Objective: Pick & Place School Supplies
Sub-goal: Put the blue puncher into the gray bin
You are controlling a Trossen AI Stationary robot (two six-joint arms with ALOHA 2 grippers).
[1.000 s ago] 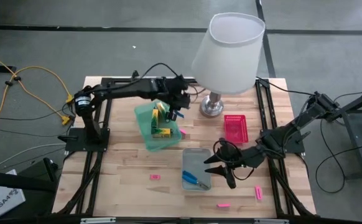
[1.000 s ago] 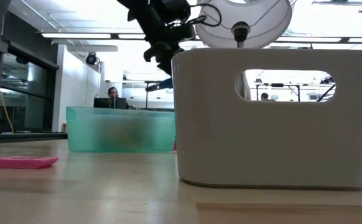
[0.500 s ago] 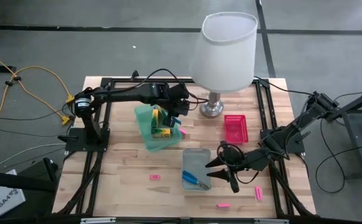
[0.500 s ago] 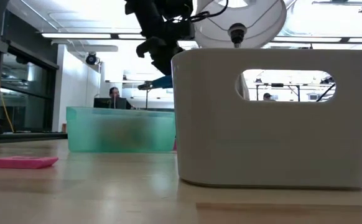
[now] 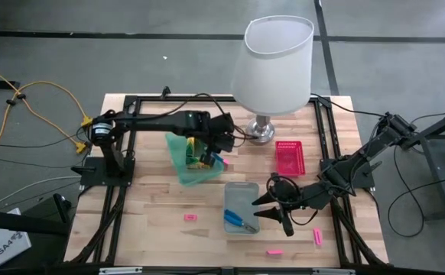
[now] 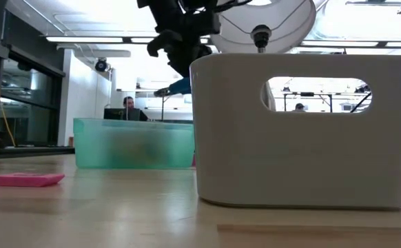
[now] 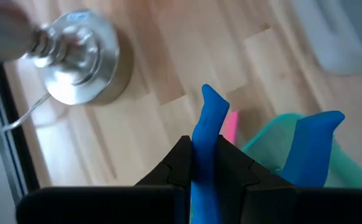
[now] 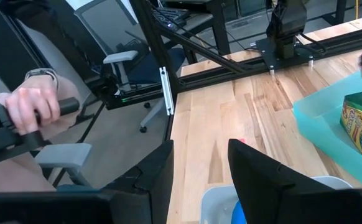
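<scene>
My left gripper (image 5: 221,145) hangs above the right end of the green tray (image 5: 186,156), shut on blue-handled pliers (image 7: 206,124). The pliers also show in the low view (image 6: 178,87). Yellow-and-green boxes (image 5: 199,150) lie in the green tray. My right gripper (image 5: 272,206) hovers open beside the grey tray (image 5: 241,191), which holds a blue-handled tool (image 5: 238,221). Pink bars lie on the table (image 5: 190,218), (image 5: 274,251), (image 5: 316,237). My left gripper pinches one blue handle of the pliers (image 7: 201,149) between its two fingers, which slant down from the table's left. The handle's free end sticks out past the fingertips. The other handle (image 7: 315,146) stands apart to one side. The pliers are lifted clear of the tray.
A big white-shaded lamp (image 5: 272,57) stands at the far middle, its metal foot (image 5: 259,131) close to my left gripper. A pink tray (image 5: 289,156) sits right of it. A small pink piece (image 7: 231,123) lies by the green tray. A person's hand (image 8: 25,106) shows beyond the table.
My left gripper has swung toward the table's near edge and a little to the right, carrying the pliers over the green tray's right end and staying shut on them. The lamp's shade has swayed slightly toward the table's left.
</scene>
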